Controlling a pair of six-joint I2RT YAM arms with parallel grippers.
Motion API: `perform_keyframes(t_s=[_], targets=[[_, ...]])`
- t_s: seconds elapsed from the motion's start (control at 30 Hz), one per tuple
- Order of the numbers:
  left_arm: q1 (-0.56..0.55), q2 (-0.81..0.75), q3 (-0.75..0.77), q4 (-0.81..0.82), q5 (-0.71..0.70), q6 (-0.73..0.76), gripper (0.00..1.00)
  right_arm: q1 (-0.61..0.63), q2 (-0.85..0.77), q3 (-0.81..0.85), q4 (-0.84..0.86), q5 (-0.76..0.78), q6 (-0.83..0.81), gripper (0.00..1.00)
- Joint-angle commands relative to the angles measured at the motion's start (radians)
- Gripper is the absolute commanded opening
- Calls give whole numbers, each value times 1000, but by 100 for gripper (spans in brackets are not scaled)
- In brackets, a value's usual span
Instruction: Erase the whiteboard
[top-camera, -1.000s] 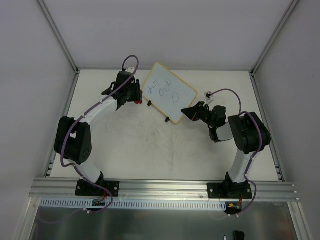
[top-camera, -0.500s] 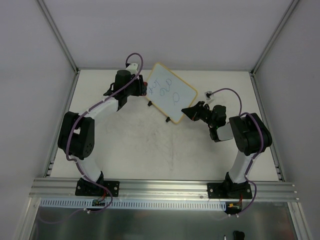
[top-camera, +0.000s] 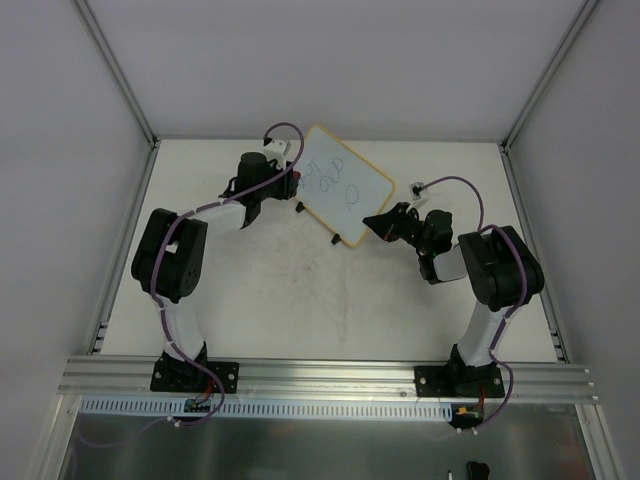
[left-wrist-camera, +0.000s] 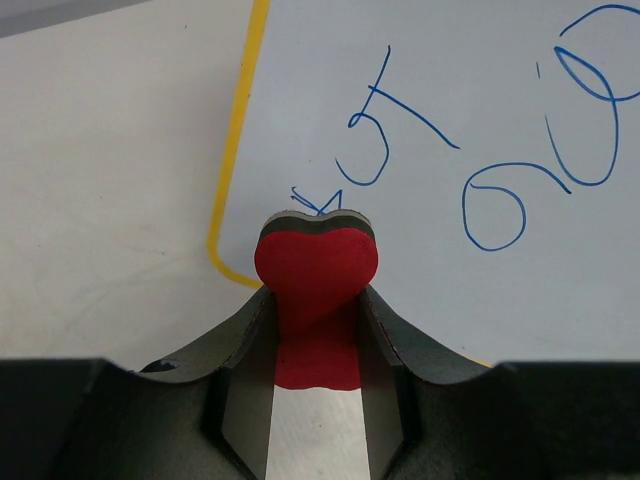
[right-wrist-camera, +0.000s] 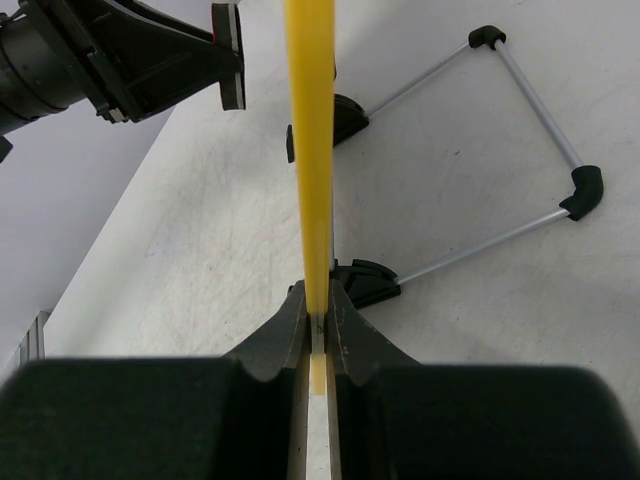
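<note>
Right tool (right-wrist-camera: 318, 305) clamps whiteboard (top-camera: 345, 190) edge.

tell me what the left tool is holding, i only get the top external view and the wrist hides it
observer: the left tool is shut on a red heart-shaped foam eraser
operator: is it at the writing
observer: its tip sits over a small blue scribble near the corner of the white rectangular whiteboard with a yellow frame; contact unclear
operator: and the right tool
observer: the right tool is shut on the board's yellow edge, seen edge-on between its fingers
</note>
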Motion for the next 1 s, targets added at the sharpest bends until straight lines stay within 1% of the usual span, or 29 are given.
perform_keyframes(t_s=[0.0,0.13,0.43,0.57,0.67,0.73,0.97], targets=[[10,27,1,122,32,54,0,-8,-24,25,68,34,-12,0],[11,55,21,144,13,103,0,-7,-35,14,79,29,-10,0],[14,124,99,164,-20,117,0,-5,-24,9,107,18,-4,0],[37,156,145,159,1,78,0,-5,-29,6,107,15,-7,0],[54,188,206,109,41,57,0,-5,-30,5,114,14,-7,0],[66,205,236,89,78,-3,0,-5,-30,2,128,9,-3,0],[74,231,279,44,130,-64,0,-5,-32,2,134,6,2,0]])
